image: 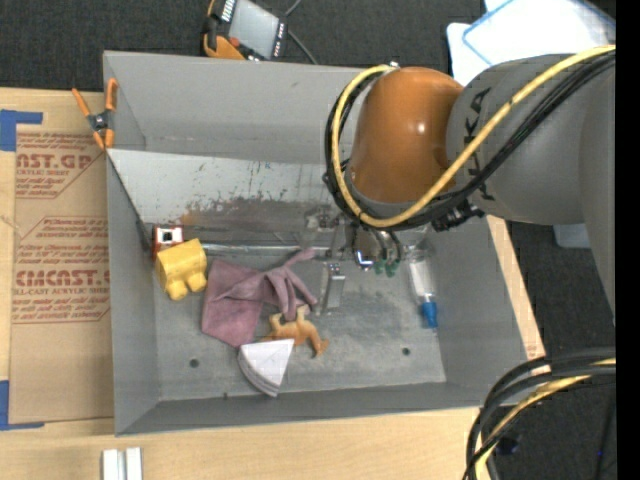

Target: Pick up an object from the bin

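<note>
1. Your gripper (335,290) hangs at the right edge of the crumpled mauve cloth (240,308). You cannot tell whether it is spread or closed.
2. The cloth lies nearest, so it is probably the target, and its bunched folds offer a pinch.
3. A yellow toy block (181,266) sits left of the cloth. Below it lies an orange figure (300,330), perhaps an animal.

Grey arm with an orange dome at its wrist.
The arm (560,138) is a thick, smooth grey shell with dark lettering near the wrist end. A glossy orange cover (405,133), rounded like a dome, caps the wrist. Yellow and black cables (342,138) loop round that dome and run on along the shell. Under it sits the gripper (335,286), bare silver metal with small dark fittings.
</note>
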You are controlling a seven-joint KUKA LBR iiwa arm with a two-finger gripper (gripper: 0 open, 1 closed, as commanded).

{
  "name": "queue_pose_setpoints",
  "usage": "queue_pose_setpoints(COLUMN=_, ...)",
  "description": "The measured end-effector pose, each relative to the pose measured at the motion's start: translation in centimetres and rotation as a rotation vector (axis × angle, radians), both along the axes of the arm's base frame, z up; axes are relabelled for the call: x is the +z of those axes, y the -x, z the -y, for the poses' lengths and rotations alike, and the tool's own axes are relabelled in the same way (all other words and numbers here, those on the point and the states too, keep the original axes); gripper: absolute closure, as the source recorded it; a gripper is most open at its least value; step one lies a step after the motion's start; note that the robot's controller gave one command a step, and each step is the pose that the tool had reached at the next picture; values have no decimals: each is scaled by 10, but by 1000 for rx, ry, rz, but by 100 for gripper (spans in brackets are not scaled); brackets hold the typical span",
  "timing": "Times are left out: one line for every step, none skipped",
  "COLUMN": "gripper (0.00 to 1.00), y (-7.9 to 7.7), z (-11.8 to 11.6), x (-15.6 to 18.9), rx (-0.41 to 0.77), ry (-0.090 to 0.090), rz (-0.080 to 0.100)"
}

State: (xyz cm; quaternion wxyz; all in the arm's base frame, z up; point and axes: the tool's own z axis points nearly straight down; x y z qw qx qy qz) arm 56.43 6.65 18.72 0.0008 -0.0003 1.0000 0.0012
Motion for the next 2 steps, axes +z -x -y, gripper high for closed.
queue_pose_setpoints(gripper=0, y=0, z=0, x=0, rx=0, ry=0, rz=0)
queue_pose_setpoints(gripper=0, y=5, z=-36, x=-79, rx=-15, ry=-2, rz=-4)
